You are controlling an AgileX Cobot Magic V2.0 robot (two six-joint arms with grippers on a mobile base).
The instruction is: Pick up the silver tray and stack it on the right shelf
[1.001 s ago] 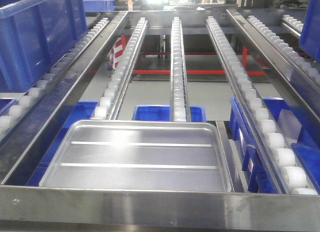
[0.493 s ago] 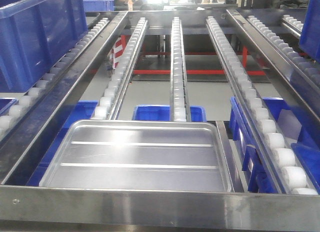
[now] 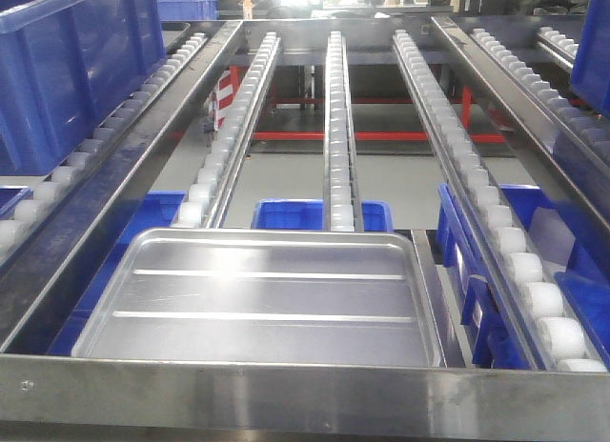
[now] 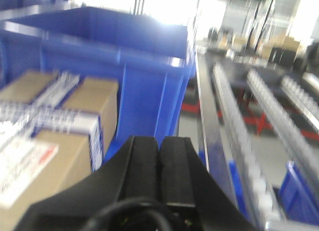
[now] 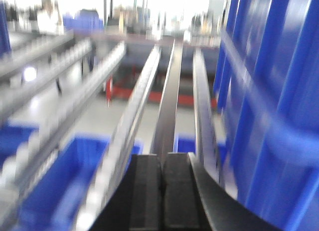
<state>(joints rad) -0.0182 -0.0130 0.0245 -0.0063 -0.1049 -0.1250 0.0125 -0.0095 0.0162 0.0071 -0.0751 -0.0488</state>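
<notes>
The left gripper point(image 4: 159, 164) is hanging closed and empty beside a blue crate point(image 4: 114, 57). The silver tray point(image 3: 257, 299) is lying flat just behind the front rail point(image 3: 305, 394). The right gripper point(image 5: 162, 183) is likewise hanging closed and empty. Approaching unopened, either would likely be skidding off the tray's slick rim.

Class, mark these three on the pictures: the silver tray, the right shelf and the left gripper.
silver tray point(image 3: 262, 295): front-facing view, on its flat base between the two ridges.
right shelf point(image 3: 305, 399): front-facing view, on its shiny front rail.
left gripper point(image 4: 159, 141): left wrist view, at the seam between its shut fingers' tips.
</notes>
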